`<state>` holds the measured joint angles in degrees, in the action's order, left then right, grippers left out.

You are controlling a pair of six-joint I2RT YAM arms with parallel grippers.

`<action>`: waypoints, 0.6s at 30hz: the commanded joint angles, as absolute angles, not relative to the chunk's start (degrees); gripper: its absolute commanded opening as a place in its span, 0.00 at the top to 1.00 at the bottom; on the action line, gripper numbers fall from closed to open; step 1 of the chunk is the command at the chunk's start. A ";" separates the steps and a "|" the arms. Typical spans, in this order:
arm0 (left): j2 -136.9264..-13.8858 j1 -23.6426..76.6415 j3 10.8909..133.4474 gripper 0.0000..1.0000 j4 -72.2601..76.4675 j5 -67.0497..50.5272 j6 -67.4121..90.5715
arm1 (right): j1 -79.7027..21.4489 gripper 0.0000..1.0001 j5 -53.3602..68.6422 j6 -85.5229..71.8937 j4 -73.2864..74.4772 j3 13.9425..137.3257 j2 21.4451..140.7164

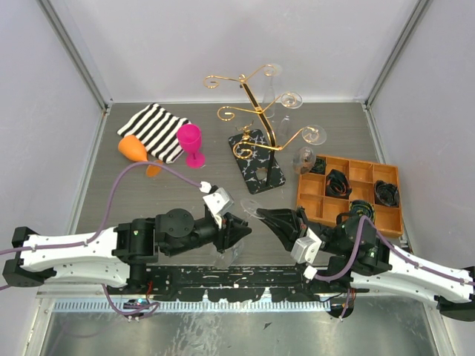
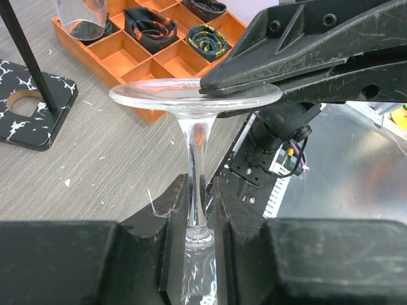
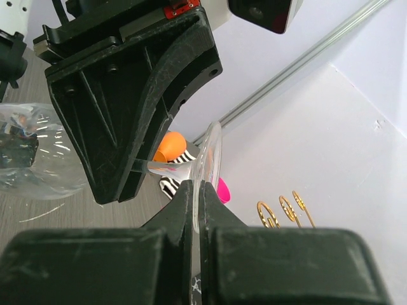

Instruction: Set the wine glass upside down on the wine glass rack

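Grey table (image 1: pixel 148 200). Wine glass rack (image 1: pixel 257 159) stands upright at far centre, with an orange tray (image 1: pixel 362 172) to its right.

Wine glass (image 2: pixel 197 152) is at near centre, well apart from the rack. Its long axis runs mostly front-back, on a slant, bowl (image 3: pixel 32 149) toward the left arm, foot (image 2: pixel 165 95) toward the right.

Right gripper (image 3: pixel 196 190) is pinched on the foot's rim, seen edge-on in the right wrist view.

Left gripper (image 2: pixel 200 190) brackets the stem closely, but contact is unclear. The glass is barely visible from the top camera.

The fingers (image 2: pixel 166 222) of the left gripper (image 2: pixel 199 190) seemingly hide most of the wine glass (image 2: pixel 191 95) bowl.
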<state>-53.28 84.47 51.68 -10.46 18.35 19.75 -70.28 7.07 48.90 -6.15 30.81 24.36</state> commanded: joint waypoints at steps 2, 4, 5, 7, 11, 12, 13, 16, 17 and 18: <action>-53.72 84.46 51.63 0.75 -8.44 17.86 21.32 | -70.22 0.99 5.35 50.91 -12.69 31.84 22.49; -53.85 84.46 51.38 0.80 -8.14 18.22 21.57 | -70.24 0.99 4.79 51.57 -11.84 31.84 22.43; -54.06 84.46 51.29 0.83 -7.95 18.27 21.66 | -70.23 0.99 4.67 51.85 -11.26 31.94 22.46; -54.37 84.46 51.50 0.94 -7.91 18.33 21.90 | -70.22 0.99 4.72 52.02 -10.00 32.27 22.70; -54.86 84.46 51.72 1.00 -7.95 18.74 22.48 | -70.26 0.99 5.06 52.10 -8.39 32.59 23.12; -54.97 84.44 51.72 1.00 -7.99 18.87 22.50 | -70.25 0.99 5.17 52.18 -8.31 32.44 23.12; -55.01 84.42 51.74 1.00 -8.06 19.08 22.50 | -70.23 0.98 5.21 52.28 -8.31 32.34 23.16; -55.11 84.46 51.63 1.00 -8.24 19.65 22.50 | -70.23 0.80 4.73 52.63 -8.27 32.15 23.43; -55.12 84.46 51.75 1.00 -8.26 19.69 22.50 | -70.26 0.74 4.57 52.58 -8.26 32.17 23.61; -54.98 84.46 51.72 1.00 -8.32 19.83 22.50 | -70.23 0.69 4.57 52.41 -8.27 32.17 23.70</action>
